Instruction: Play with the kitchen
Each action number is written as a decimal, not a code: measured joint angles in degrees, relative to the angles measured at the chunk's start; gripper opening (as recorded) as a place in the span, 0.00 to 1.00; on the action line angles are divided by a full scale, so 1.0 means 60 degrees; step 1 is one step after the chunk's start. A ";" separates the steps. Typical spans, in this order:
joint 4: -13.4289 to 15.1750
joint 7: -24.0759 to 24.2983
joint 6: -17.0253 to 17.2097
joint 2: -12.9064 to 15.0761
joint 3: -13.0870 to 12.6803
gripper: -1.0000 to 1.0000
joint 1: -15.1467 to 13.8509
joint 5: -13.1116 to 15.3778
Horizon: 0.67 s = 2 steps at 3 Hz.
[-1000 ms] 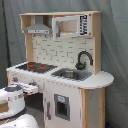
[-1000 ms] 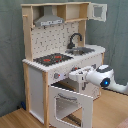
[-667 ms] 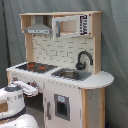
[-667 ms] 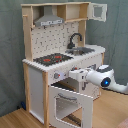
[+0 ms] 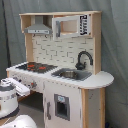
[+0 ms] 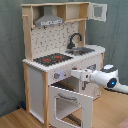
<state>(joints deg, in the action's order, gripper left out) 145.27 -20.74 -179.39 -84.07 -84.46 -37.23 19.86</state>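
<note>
The kitchen [image 5: 60, 75] is a tall toy unit of pale wood and white panels, seen in both exterior views. It has a red-ringed black hob [image 5: 35, 66], a black faucet [image 5: 83, 59], a sink [image 5: 70, 74] and a grey hood [image 5: 37, 27]. In the second exterior view the kitchen [image 6: 60, 55] has its oven door [image 6: 72, 102] swung out sideways and open. My gripper [image 6: 74, 73] reaches in from the second exterior view's right, just in front of the knob panel under the hob [image 6: 52, 59] and above the open door. In the first exterior view my gripper [image 5: 24, 88] sits at the lower left, by the kitchen's front.
An upper cabinet with a clear door [image 5: 72, 26] stands beside the hood. A grey curtain [image 5: 115, 45] hangs behind the kitchen. The floor is wood [image 6: 15, 120]. My white arm [image 6: 110, 79] spans the space right of the oven door.
My arm has shifted only slightly in front of the kitchen. The oven door stays open.
</note>
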 joint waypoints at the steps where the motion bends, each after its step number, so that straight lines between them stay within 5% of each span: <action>1: 0.0225 0.0073 0.0622 -0.0002 -0.0014 1.00 0.0686 0.0000; 2: 0.0310 0.0082 0.1353 -0.0001 -0.0018 1.00 0.1360 0.0000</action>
<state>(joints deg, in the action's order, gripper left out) 147.13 -20.24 -171.27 -84.08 -84.57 -29.07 19.86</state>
